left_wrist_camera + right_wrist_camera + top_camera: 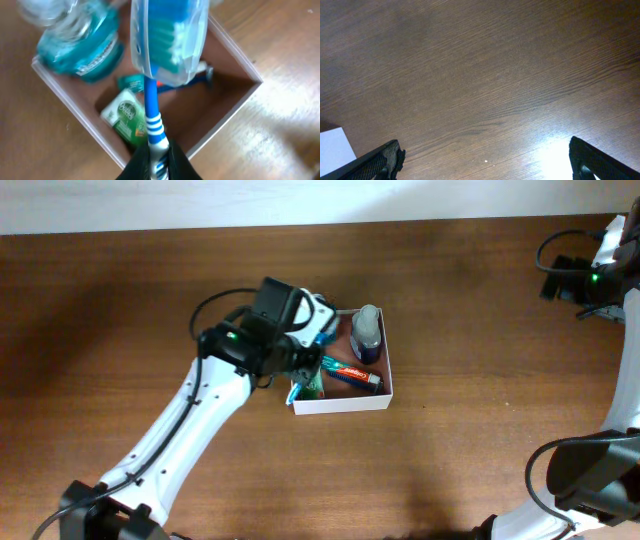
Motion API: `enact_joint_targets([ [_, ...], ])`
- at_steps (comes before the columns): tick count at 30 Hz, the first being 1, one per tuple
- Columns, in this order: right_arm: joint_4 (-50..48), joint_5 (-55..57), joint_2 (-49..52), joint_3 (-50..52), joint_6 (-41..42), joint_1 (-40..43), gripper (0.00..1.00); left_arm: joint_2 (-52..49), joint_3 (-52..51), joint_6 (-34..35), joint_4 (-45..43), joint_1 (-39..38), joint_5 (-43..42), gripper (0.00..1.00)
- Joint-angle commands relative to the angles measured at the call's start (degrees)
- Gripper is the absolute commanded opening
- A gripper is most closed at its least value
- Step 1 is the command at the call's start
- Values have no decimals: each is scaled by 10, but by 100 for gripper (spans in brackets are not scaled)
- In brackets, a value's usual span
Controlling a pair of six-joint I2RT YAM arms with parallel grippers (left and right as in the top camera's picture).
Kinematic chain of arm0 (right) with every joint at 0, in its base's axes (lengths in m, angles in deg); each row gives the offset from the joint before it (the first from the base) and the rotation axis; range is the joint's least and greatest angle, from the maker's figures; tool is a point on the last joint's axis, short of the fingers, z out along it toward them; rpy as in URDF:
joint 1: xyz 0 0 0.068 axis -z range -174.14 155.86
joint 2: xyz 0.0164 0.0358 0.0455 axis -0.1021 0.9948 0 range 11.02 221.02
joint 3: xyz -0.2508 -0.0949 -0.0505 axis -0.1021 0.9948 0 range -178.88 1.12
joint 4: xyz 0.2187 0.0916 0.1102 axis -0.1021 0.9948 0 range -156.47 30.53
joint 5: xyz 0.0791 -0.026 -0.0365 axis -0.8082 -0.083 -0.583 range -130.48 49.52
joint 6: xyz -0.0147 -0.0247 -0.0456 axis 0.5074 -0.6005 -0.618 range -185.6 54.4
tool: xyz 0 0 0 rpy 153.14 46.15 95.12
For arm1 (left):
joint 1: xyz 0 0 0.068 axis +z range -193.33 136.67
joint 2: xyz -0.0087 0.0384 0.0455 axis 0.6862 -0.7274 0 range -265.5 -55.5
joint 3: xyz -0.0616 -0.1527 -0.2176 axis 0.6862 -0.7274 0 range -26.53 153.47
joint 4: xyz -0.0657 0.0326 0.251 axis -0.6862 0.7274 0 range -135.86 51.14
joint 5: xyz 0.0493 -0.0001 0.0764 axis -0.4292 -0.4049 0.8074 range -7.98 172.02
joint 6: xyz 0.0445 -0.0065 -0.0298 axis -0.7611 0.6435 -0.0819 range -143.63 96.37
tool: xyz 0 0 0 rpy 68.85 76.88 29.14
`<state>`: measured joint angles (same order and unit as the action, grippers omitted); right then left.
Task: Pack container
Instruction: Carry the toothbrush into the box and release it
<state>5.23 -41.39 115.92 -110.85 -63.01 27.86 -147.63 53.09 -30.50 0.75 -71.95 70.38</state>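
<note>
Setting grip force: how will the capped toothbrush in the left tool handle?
The toothbrush looks thin, stiff, probably light. Pinched partway along the handle by the left tool, it may pivot. Its smooth clear cap looks top-heavy, possibly slippery.

**Container open, partly filled**

The container (340,404) is a shallow square box with thin white walls and a reddish-brown floor. It sits flat with its open top up, near the middle of the scene (a little right of centre), turned slightly askew. Its far-left corner is hidden in the overhead view.
</note>
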Motion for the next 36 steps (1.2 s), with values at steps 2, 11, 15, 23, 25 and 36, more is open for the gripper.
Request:
enact_joint_targets([
  [2,-1,1,-1,-4,0,2,98,-4,8,-65,-38,-16,-10,0],
  [11,-1,1,-1,-4,0,2,98,-64,8,-65,-101,-16,-10,0],
  [15,-1,1,-1,-4,0,2,98,-93,8,-65,-111,-16,-10,0],
  [23,-1,1,-1,-4,0,2,98,-120,8,-66,-106,-16,21,5],
  [25,-1,1,-1,-4,0,2,98,-128,8,-65,-98,-16,20,7],
  [36,-1,1,-1,-4,0,2,98,-133,8,-65,-91,-16,21,48],
])
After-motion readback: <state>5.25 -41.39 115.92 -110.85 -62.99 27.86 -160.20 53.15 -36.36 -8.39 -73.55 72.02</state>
